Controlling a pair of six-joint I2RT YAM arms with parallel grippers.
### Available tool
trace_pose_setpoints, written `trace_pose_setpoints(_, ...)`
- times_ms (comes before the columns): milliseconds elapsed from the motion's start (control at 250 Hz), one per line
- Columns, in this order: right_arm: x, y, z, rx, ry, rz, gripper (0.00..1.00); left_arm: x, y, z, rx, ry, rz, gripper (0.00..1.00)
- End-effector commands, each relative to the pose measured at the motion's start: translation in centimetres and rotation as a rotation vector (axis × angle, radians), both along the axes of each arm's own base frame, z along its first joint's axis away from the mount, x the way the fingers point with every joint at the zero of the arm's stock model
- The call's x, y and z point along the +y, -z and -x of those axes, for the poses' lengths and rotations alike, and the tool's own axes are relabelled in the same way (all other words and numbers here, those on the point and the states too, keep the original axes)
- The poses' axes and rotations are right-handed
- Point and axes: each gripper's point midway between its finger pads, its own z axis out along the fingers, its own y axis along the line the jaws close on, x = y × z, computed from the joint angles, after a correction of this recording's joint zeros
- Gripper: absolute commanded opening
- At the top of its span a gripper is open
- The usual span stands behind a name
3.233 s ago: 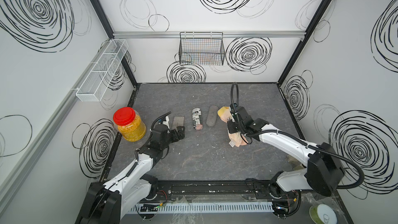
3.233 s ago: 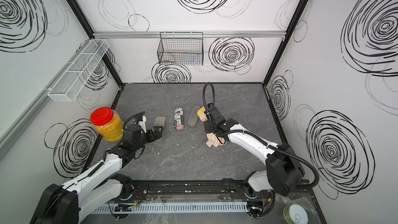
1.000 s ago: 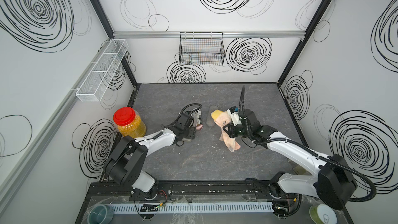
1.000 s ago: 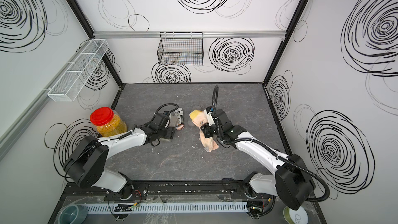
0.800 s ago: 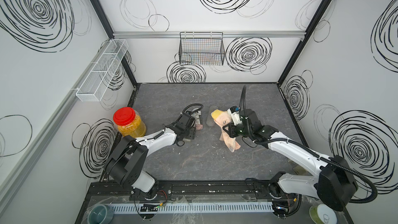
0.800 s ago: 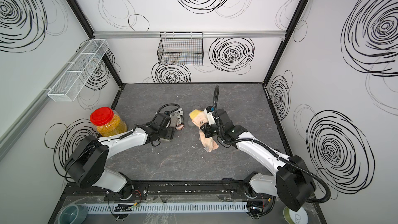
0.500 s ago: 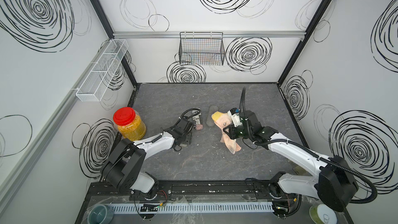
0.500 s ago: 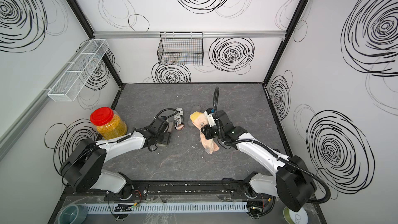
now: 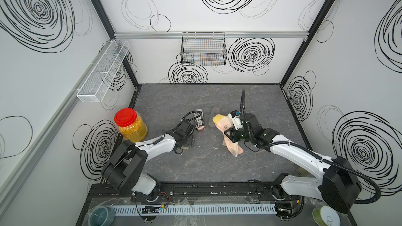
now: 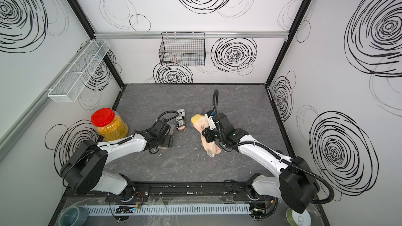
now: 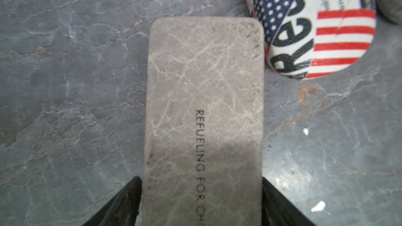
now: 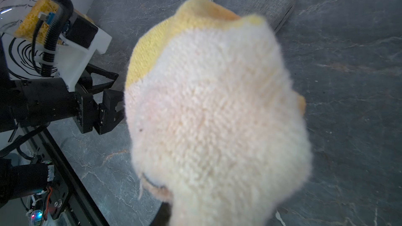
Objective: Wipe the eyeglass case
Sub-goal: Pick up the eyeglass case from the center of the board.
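Wiping seems unstarted: the right fingers (image 9: 226, 133) grip the cloth (image 9: 231, 146), apart from the grey case (image 11: 204, 105). The left fingers (image 11: 130, 201) flank that case; grip unclear.

Fuzzy knitted cloth (image 12: 217, 116); matt, scuffed flat case (image 11: 204, 79).

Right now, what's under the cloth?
The cloth hangs from the right gripper, hiding its fingers. The grey felt case sticks out past the yellow end; its near end is covered.
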Motion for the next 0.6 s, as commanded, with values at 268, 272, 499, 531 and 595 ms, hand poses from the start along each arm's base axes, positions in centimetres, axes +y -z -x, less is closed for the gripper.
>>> trace_pose_setpoints(268,0.4,-0.2,-0.4,-0.019,-0.004,0.013,0.25,1.0,0.5,1.5,0.015,-0.033,0.033,0.81)
trace_pose_setpoints(272,0.3,-0.2,-0.4,-0.018,-0.003,0.013,0.25,1.0,0.5,1.6,0.015,-0.031,0.033,0.81)
trace_pose_setpoints(499,1.3,-0.3,-0.1,0.004,-0.029,-0.038,0.25,0.4,1.0,1.4,0.012,-0.010,0.046,0.74)
trace_pose_setpoints(531,1.4,-0.2,0.0,0.008,-0.032,-0.049,0.25,0.1,0.7,1.2,-0.001,0.002,0.056,0.73)
trace_pose_setpoints(595,1.8,-0.5,0.2,0.014,-0.041,-0.074,0.25,-0.8,-0.2,0.9,-0.040,0.036,0.082,0.72)
